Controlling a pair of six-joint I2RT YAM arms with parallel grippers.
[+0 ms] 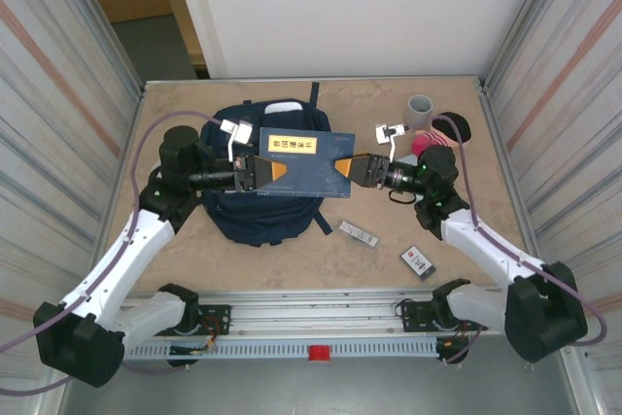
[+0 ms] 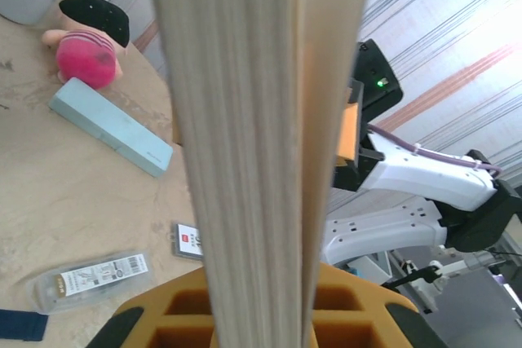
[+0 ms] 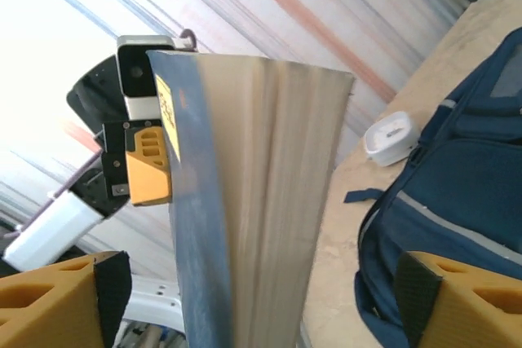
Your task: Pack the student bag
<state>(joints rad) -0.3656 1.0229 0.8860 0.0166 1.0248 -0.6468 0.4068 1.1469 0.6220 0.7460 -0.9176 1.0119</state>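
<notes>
1. Striped metal walls enclose a beige table [image 1: 486, 230], seen from above.
2. The student bag [image 1: 255, 216] is laid flat just toward nine o'clock of the table's centre. Its opening cannot be made out beneath the book.
3. The left arm [image 1: 126, 250] is brought in from seven o'clock and the right arm [image 1: 486, 240] from five o'clock, and both meet over the bag.
4. A dark blue book [image 1: 301, 164] is held cover-up above the bag's far half. The left jaws are clamped on its nine o'clock edge. The right jaws are spread wide around its three o'clock edge, with the pads clear of the covers.
5. A grey cup [image 1: 421, 106] and a pink toy [image 1: 425, 143] are placed toward two o'clock. A labelled packet [image 1: 358, 232] and a small card [image 1: 418, 261] lie toward five o'clock.
6. The book's handover to the right arm is judged to be the step in hand. Next, the right jaws must close on the book, and the left jaws let go. With one-sided support, sagging is to be expected.
</notes>
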